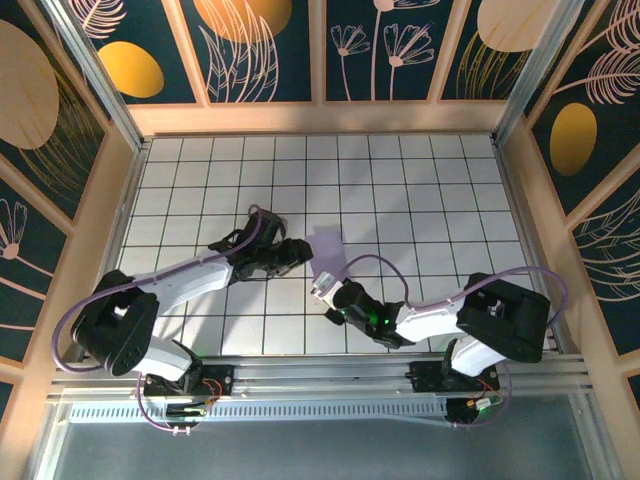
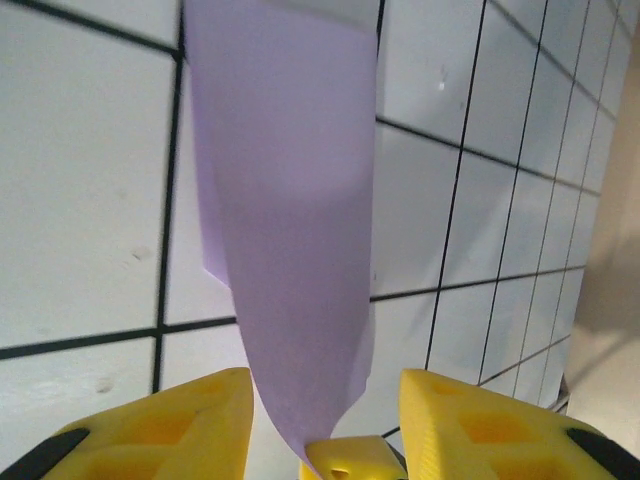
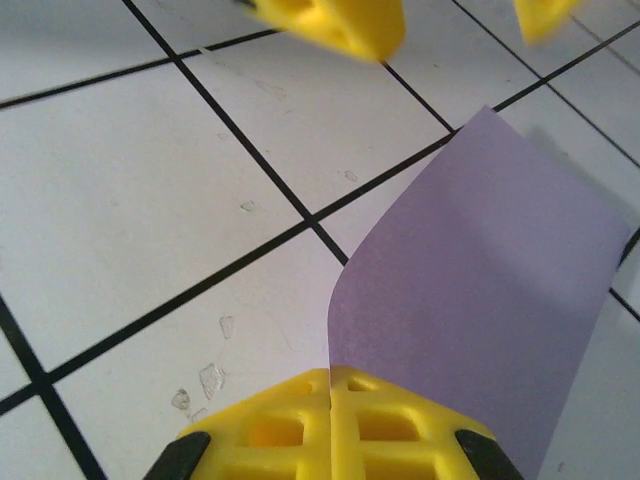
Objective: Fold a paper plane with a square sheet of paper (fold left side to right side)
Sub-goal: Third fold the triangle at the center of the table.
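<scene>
While the right claw (image 3: 331,385) is clenched, its two yellow fingers (image 3: 400,430) pressed flush together, it grasps the near edge of the pale lavender square sheet of thin paper (image 3: 480,280). From that pinch the sheet bows outward and to the right, with one curved edge free above the tiles and a straight far corner lying close to a black grid line.

Seen from the left wrist, the left claw (image 2: 325,385) is released: its yellow fingers (image 2: 170,430) stand well apart, and the sheet (image 2: 290,200) runs through the gap between them as a long, soft band, with neither finger pressing on it. Its far end is blurred.

From above, the right claw (image 1: 322,291) sits near the middle of the white tiled bench with black grid lines (image 1: 420,200). The sheet (image 1: 325,252) lies just on the far side of it. The left claw (image 1: 297,250) is just to the left of the sheet, reaching in from the left arm. Both arms trail purple cables (image 1: 385,262). Dark blue wall panels with gold and cream plant motifs (image 1: 260,40), framed in pale wood, enclose the bench on the left, right and far sides.
</scene>
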`<state>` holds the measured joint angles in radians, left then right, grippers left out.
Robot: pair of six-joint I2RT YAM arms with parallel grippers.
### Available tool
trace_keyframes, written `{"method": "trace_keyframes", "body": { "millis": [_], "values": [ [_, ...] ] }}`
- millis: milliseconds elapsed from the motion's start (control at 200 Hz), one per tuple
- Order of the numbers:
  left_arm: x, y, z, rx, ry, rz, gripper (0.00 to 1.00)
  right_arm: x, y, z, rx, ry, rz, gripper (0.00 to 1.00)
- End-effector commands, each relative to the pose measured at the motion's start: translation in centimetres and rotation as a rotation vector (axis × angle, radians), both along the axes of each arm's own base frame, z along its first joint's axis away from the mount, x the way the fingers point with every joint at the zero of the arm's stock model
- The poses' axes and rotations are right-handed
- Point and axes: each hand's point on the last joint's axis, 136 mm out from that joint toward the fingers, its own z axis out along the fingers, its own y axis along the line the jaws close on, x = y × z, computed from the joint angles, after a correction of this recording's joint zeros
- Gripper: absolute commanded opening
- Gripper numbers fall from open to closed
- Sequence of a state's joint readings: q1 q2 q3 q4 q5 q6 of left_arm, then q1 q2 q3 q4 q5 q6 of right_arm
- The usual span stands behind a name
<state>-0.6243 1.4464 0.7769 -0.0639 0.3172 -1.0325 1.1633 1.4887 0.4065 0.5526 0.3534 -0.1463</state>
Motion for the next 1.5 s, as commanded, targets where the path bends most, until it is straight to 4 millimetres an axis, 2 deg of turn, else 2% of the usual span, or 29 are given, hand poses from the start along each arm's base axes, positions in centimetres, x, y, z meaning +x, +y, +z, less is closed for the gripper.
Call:
{"method": "trace_keyframes", "body": {
  "millis": [0, 310, 355, 385, 420, 606, 821, 1041, 1496],
  "values": [
    [0.0, 1.1, -0.3, 0.043, -0.015, -0.024, 0.42, -0.5, 1.0, 1.0, 0.109, 0.155, 0.006, 0.00],
    [3.0, -2.5, -1.6, 0.057, -0.038, -0.166, 0.22, -1.1, 1.6, 0.5, 0.184, 0.434, 0.045, 0.00],
    [3.1, -2.6, -2.5, 0.070, -0.024, -0.181, 0.21, -1.1, 1.6, 0.4, 0.187, 0.461, 0.048, 0.00],
    [4.0, -3.3, -1.4, 0.055, -0.055, -0.191, 0.20, -1.2, 1.6, 0.3, 0.189, 0.476, 0.051, 0.00],
    [4.2, -3.7, -2.6, 0.065, -0.033, -0.204, 0.19, -1.2, 1.7, 0.2, 0.192, 0.492, 0.054, 0.00],
    [5.0, -5.5, -4.4, 0.066, -0.007, -0.268, 0.17, -1.4, 1.6, -0.3, 0.209, 0.556, 0.063, 0.00],
    [4.9, -5.9, -8.3, 0.171, 0.050, -0.321, 0.13, -1.4, 1.2, -0.7, 0.257, 0.655, 0.065, 0.00],
    [4.3, -5.5, -10.5, 0.245, 0.076, -0.332, 0.10, -1.0, 0.6, -0.9, 0.288, 0.711, 0.038, 0.00],
    [4.1, -5.4, -11.3, 0.276, 0.083, -0.340, 0.07, 3.6, -3.0, -1.9, 0.299, 0.700, -0.223, 0.00]
  ]
}}
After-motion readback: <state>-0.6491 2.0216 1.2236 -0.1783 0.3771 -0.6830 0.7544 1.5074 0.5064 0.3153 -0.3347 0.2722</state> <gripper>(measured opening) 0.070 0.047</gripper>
